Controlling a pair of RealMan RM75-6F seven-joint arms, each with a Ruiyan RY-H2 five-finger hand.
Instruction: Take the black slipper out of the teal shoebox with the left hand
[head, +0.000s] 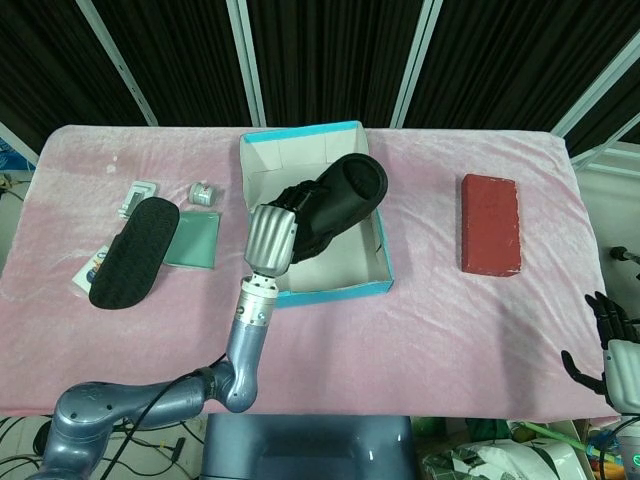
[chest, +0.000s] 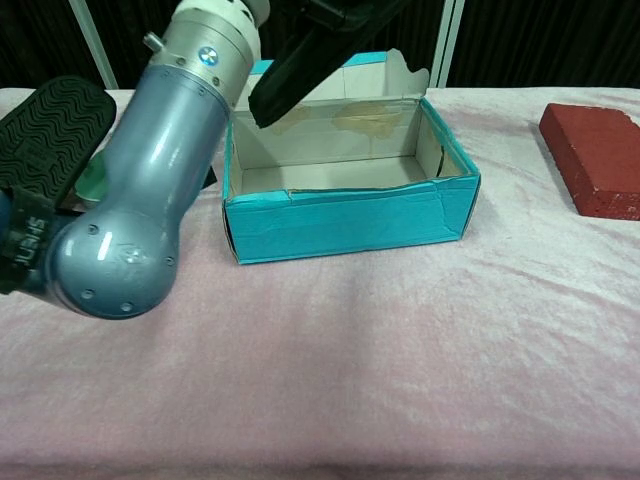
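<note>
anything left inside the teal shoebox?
Nothing visible: the teal cardboard shoebox shows only a bare floor. The left hand holds the black slipper above it. The front wall hides the floor's nearest strip.

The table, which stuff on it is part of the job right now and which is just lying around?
Part of the job:
black slipper, held up by the left hand
teal shoebox

Lying about:
second slipper, sole up
green tray
small jar
red brick
</note>
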